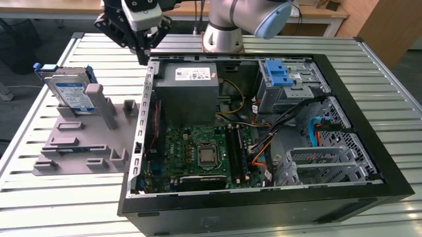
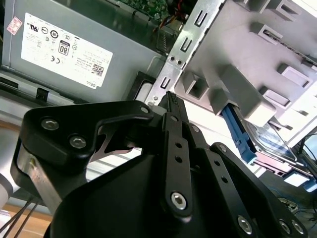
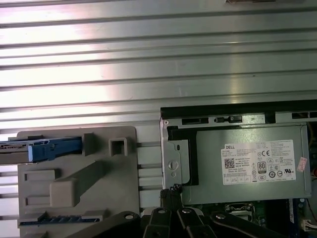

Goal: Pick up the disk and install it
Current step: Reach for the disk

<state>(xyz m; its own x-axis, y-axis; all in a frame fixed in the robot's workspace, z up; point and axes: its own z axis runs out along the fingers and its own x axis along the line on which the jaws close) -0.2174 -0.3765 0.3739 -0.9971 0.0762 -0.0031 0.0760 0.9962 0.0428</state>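
A single silver-grey robot arm [image 1: 228, 29] with a pale blue joint cap [image 1: 274, 19] is seen at the back of the exterior view, with one thick segment standing upright. A black gripper [image 1: 142, 58] is carried at the wrist, to the exterior view's left of that segment, and is pointed downward. Its fingers are pressed together into one narrow tip, and nothing is held between them. In both wrist views, black linkage bars [image 2: 178, 163] [image 3: 158, 220] are shown converging on the closed fingertips [image 2: 171, 101] [image 3: 172, 192].
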